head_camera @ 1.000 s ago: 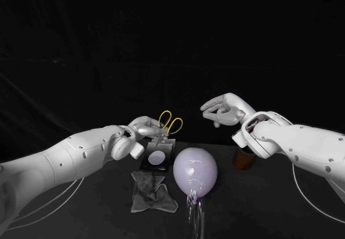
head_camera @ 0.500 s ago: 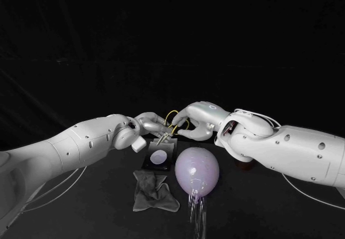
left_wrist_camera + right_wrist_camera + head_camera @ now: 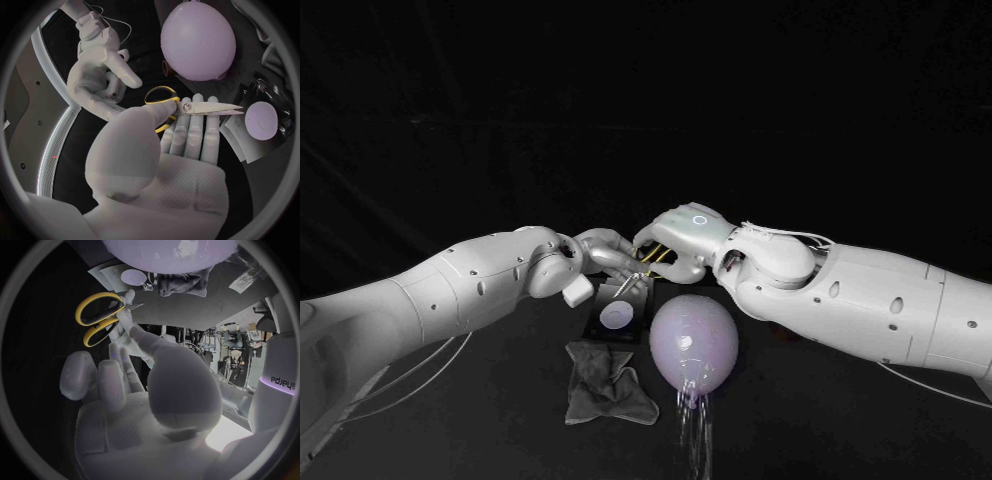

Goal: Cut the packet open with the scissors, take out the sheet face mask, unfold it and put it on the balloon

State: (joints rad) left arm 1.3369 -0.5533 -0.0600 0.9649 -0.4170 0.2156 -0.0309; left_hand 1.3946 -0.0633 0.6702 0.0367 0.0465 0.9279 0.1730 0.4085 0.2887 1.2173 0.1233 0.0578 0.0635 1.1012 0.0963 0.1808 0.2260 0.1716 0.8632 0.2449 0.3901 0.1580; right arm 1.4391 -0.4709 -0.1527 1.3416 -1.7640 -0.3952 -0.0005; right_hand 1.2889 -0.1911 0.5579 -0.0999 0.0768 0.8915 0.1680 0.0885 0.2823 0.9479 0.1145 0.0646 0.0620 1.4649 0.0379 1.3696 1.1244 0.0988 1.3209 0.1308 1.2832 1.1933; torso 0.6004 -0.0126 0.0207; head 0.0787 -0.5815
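We see the left hand (image 3: 596,252) pinching the scissors (image 3: 209,108), thumb at the pivot, centre frame. The right hand (image 3: 682,238) curls at the yellow handles; we can't tell if it grips. The packet (image 3: 617,318) lies just below, left of the balloon (image 3: 692,340).

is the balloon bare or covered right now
Bare: the balloon shows smooth pale skin in the head and left wrist views, with nothing draped over it.

a lab: black table (image 3: 473,430), black curtain (image 3: 646,90) behind.
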